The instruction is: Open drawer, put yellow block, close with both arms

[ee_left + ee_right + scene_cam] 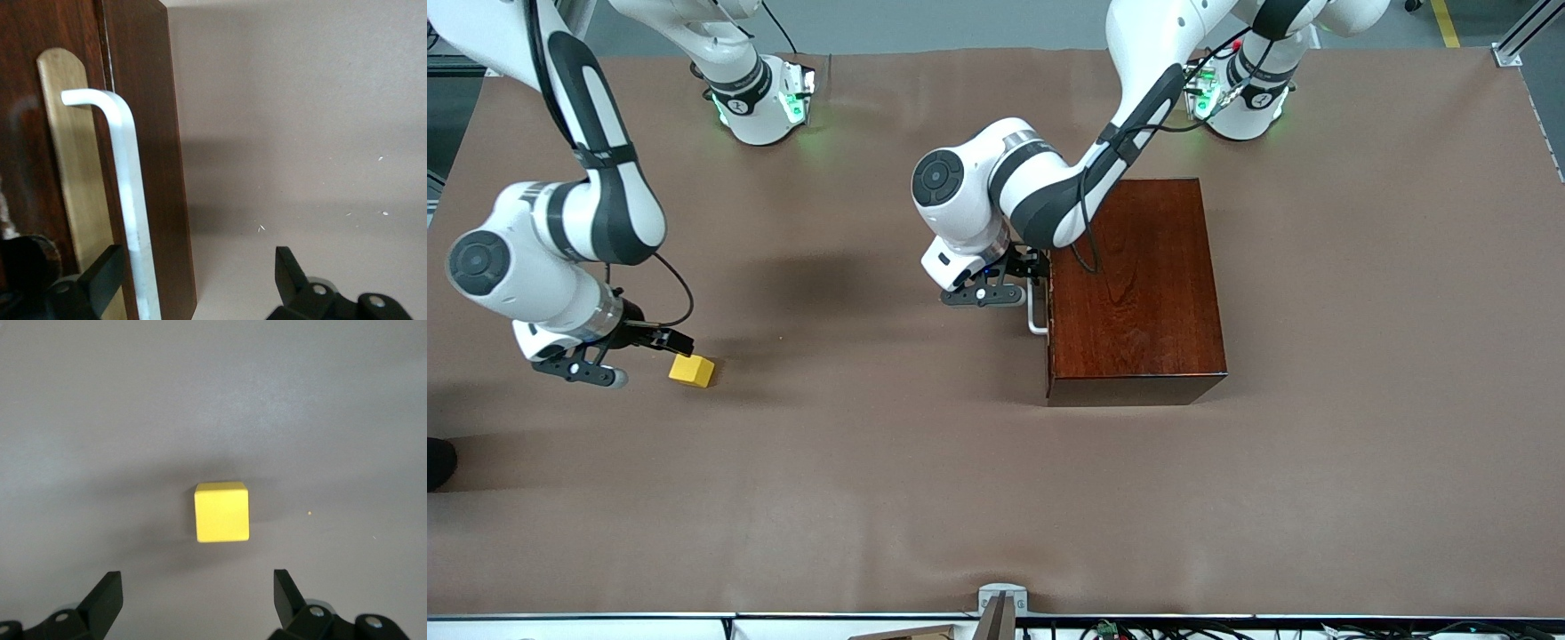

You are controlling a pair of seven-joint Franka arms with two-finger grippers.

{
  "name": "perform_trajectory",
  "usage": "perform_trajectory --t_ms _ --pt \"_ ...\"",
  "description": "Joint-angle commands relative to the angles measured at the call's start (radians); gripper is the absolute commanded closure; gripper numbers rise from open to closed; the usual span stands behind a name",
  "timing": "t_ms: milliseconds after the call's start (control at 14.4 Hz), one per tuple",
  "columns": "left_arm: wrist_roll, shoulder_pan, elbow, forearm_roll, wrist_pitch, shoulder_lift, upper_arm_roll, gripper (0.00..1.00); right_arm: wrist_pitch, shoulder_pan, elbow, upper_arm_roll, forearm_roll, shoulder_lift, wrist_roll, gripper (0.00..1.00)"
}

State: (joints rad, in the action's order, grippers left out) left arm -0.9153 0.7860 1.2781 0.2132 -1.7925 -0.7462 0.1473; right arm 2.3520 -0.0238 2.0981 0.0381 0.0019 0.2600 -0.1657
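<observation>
One yellow block (692, 370) lay on the brown table (960, 498), at the right arm's end and well apart from the box. It was a small bright cube with plain, unmarked faces and crisp edges, sitting flat on the cloth with a soft shadow around it. In the right wrist view the yellow block (221, 512) lay just ahead of the spread fingers (105, 599), touched by neither.

The right gripper (633, 353) hung well above the table near the block, released and holding nothing.

There was one box (1134, 289), glossy dark mahogany, toward the left arm's end. Its single drawer (143, 167) was shut flush, a dark reddish-brown front carrying one white U-shaped handle (1035, 313) over a pale brass-coloured backplate (70, 167).

The left gripper (1021, 277) was at the drawer's front by the handle. Its jaws stood apart: in the left wrist view one finger (107, 273) sat just beside the white bar, the other well clear of it over the cloth, so the handle (130, 200) was bracketed but not clenched.

Farthest off, two green-lit arm bases (769, 107) stood along the table's edge.
</observation>
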Motion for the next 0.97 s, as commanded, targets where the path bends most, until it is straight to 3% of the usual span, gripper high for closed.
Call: perform_trajectory --t_ms 0,904 --pt "-0.040 0.013 -0.023 0.018 -0.010 -0.019 -0.003 0.00 0.087 -0.021 0.045 -0.012 0.003 0.033 0.034 0.00" --pt "-0.163 0.024 -0.028 -0.011 -0.258 -0.038 0.011 0.00 0.320 -0.053 0.020 -0.013 0.000 0.223 0.091 0.00"
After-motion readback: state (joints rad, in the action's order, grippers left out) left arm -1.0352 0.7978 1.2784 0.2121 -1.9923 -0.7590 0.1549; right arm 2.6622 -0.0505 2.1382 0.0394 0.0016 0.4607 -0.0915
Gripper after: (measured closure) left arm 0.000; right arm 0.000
